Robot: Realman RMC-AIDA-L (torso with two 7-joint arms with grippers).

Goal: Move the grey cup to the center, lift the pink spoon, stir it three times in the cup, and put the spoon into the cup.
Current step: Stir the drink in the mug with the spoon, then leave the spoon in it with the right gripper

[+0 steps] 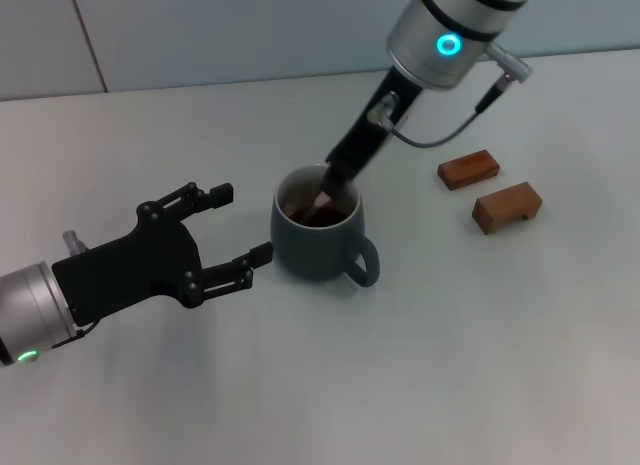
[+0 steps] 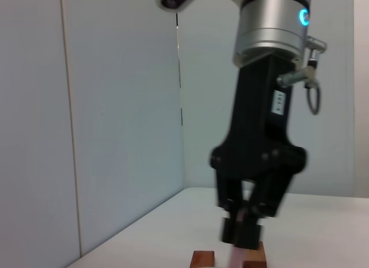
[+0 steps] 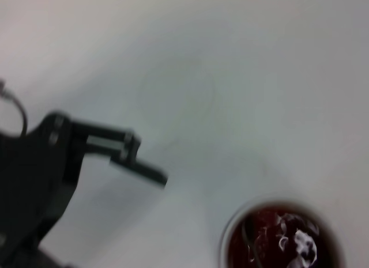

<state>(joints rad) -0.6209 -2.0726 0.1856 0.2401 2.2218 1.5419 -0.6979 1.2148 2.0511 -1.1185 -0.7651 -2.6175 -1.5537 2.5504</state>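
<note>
Rounded blue-grey ceramic mug [image 1: 318,235], loop handle, dark brown liquid, mid-worktop [image 1: 480,365]. Right gripper [image 1: 330,193] clamps the pale pink spoon [image 1: 322,199] in the liquid. Left gripper [image 1: 240,225] beside it, jaws spread. Only the left wrist view shows the pinch.

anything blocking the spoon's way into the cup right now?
Nothing visible does. The right gripper holds the slim pink-handled spoon right over the open mouth of the rounded blue-grey ceramic cup. The open left gripper sits beside the cup; two brown wooden blocks lie apart.
</note>
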